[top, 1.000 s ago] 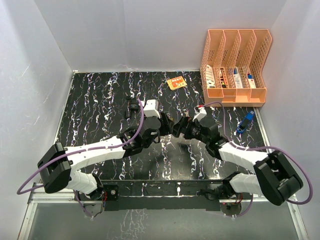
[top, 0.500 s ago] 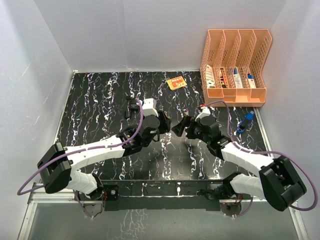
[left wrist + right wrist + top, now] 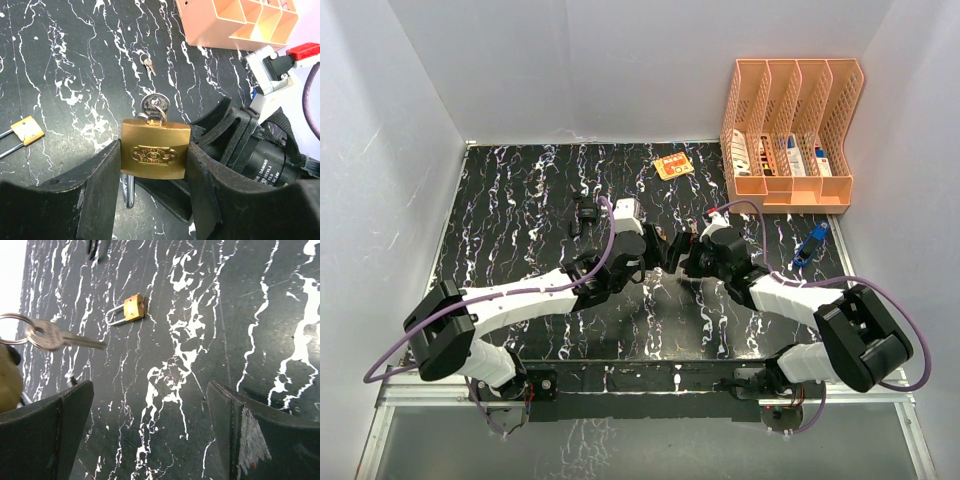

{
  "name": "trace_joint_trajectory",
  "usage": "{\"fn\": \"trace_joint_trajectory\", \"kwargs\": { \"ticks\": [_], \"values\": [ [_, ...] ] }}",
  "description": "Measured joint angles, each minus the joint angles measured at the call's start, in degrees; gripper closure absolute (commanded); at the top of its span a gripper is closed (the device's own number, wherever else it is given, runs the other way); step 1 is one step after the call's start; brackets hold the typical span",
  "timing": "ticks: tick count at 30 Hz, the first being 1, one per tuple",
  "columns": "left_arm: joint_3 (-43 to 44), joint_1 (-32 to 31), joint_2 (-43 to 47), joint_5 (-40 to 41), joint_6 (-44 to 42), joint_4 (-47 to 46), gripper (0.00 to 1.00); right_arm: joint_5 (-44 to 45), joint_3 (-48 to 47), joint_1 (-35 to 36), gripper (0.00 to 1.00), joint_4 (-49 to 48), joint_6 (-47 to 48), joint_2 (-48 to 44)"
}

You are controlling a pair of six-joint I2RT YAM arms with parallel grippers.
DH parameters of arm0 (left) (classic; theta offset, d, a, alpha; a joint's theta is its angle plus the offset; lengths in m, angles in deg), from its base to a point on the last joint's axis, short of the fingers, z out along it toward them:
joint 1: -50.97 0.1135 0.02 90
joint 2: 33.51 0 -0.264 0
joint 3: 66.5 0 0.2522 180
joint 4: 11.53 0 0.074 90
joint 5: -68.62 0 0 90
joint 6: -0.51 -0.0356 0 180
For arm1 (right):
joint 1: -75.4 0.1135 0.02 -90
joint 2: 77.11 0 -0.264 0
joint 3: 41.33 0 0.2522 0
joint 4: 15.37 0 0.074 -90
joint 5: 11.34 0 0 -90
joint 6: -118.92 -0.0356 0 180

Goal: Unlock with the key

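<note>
My left gripper [image 3: 655, 250] [image 3: 155, 156] is shut on a brass padlock [image 3: 156, 150], holding its body by both sides above the black marbled table [image 3: 520, 200]. The shackle hangs down between the fingers. A silver key [image 3: 154, 106] on a ring sits at the padlock's far end. In the right wrist view a key [image 3: 55, 338] on a ring shows its bare blade beside the padlock's edge [image 3: 7, 377]. My right gripper [image 3: 683, 254] [image 3: 150, 387] is open and empty, right next to the padlock; its black fingers [image 3: 227, 132] show in the left wrist view.
A small second padlock [image 3: 25, 131] [image 3: 132, 308] lies on the table. A pair of small loose keys [image 3: 148, 64] lies farther off. An orange file organizer [image 3: 790, 120] stands at the back right, an orange card [image 3: 672, 166] to its left and a blue object [image 3: 810, 245] near the right edge.
The right gripper drew back a little from the left one, then came close again with its wrist turned. The left gripper kept hold of the padlock.
</note>
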Motion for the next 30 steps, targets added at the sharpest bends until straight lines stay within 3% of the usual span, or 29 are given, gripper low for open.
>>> {"fn": "trace_joint_trajectory", "kwargs": {
  "ticks": [8,15,24,30],
  "values": [
    [0.0,0.3,-0.4,-0.1,0.5,-0.8,1.0,-3.6,0.0,-0.3,0.04,-3.0,-1.1,0.8],
    [0.0,0.3,-0.2,0.6,0.0,-0.3,1.0,-0.8,0.0,-0.3,0.02,-2.5,-1.2,0.1],
    [-0.7,1.1,6.9,6.0,-3.6,8.7,1.0,7.8,2.3,-0.3,0.02,3.4,1.3,-13.8],
    [-3.5,6.1,10.7,7.9,-4.4,17.7,1.0,12.3,2.3,-0.3,0.02,8.7,4.1,-22.6]
  ]
}}
